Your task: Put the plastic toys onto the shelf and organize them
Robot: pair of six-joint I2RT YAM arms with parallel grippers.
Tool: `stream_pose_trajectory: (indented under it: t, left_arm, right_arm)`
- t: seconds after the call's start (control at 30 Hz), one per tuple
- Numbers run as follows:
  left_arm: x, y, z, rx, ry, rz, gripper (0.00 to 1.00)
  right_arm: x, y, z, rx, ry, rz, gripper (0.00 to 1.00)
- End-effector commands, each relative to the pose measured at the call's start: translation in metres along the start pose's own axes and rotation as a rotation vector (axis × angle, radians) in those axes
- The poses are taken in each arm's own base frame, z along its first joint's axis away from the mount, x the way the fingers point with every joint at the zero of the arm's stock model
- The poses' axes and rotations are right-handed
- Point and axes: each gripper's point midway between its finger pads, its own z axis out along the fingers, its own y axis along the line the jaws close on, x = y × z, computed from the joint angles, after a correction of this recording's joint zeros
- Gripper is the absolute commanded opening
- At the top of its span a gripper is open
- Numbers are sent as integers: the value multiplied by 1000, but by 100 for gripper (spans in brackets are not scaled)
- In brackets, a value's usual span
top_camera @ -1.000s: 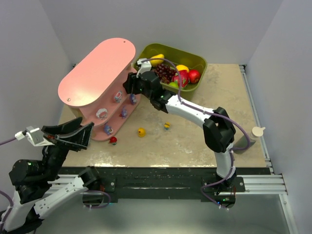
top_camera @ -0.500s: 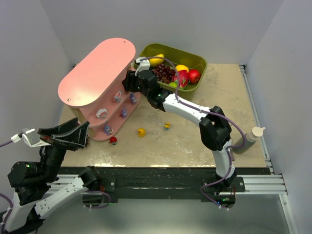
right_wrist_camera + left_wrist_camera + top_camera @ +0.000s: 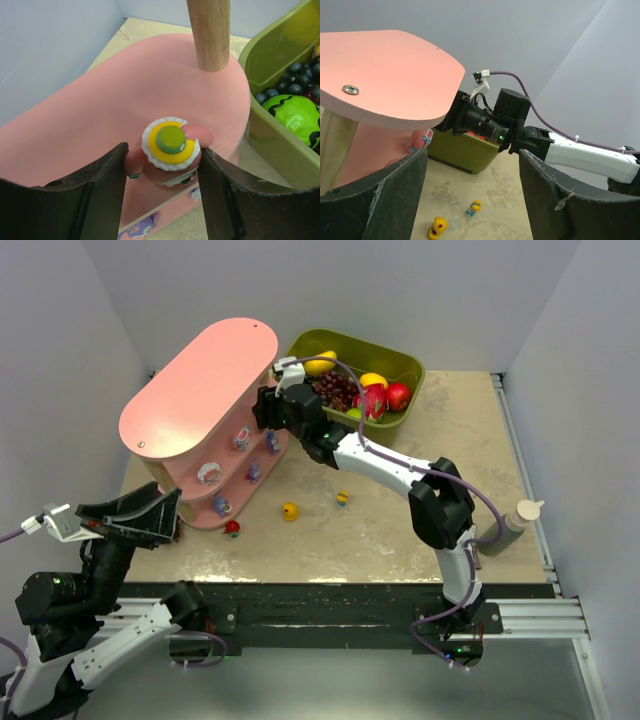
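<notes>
The shelf (image 3: 200, 380) is a tall pink stand at the left rear. My right gripper (image 3: 262, 410) reaches under its top board. In the right wrist view the right gripper (image 3: 162, 155) is shut on a pink toy (image 3: 170, 142) with a white, yellow and green cap, over a pink board (image 3: 100, 110). Small toys stand on the lower boards, among them a purple one (image 3: 222, 506) and a white-pink one (image 3: 208, 472). A red toy (image 3: 232, 528), a yellow toy (image 3: 290, 511) and a yellow-blue toy (image 3: 343, 499) lie on the table. My left gripper (image 3: 130, 515) hangs open and empty by the shelf's near end.
An olive bin (image 3: 400, 365) of fruit and grapes stands just right of the shelf; its wall (image 3: 265, 125) is close beside my right fingers. A wooden shelf post (image 3: 210, 30) rises ahead of the held toy. A grey bottle (image 3: 510, 525) stands at the table's right edge.
My left arm has barely moved. My right gripper has edged slightly further in under the shelf's top board with the toy.
</notes>
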Motion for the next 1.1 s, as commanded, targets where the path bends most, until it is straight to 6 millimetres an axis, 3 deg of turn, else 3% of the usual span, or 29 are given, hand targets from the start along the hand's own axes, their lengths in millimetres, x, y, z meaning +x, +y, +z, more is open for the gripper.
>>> stream_pose_trajectory:
  t: [0.0, 0.23, 0.47, 0.73, 0.9, 0.93, 1.07]
  left_arm:
    - [-5, 5, -3, -21, -22, -20, 78]
    - [-6, 6, -3, -28, -25, -22, 78]
    - [-6, 8, -3, -39, -27, -21, 79]
    - [-7, 7, -3, -32, -28, -26, 79]
    - [-5, 7, -3, -34, -23, -24, 79]
    - [-5, 7, -3, -34, -23, -24, 79]
    - [-5, 8, -3, -38, -26, -28, 79]
  right_arm:
    - [-16, 6, -3, -17, -53, -32, 60]
    - [-19, 13, -1, -47, -51, -28, 74]
    - [-29, 15, -5, -48, -68, -21, 81]
    - [-65, 23, -34, -82, -118, -43, 86]
    - [-70, 21, -49, -85, -119, -47, 87]
    - [-77, 22, -55, -88, -132, -46, 88]
    - [-76, 17, -76, -84, -119, -46, 88]
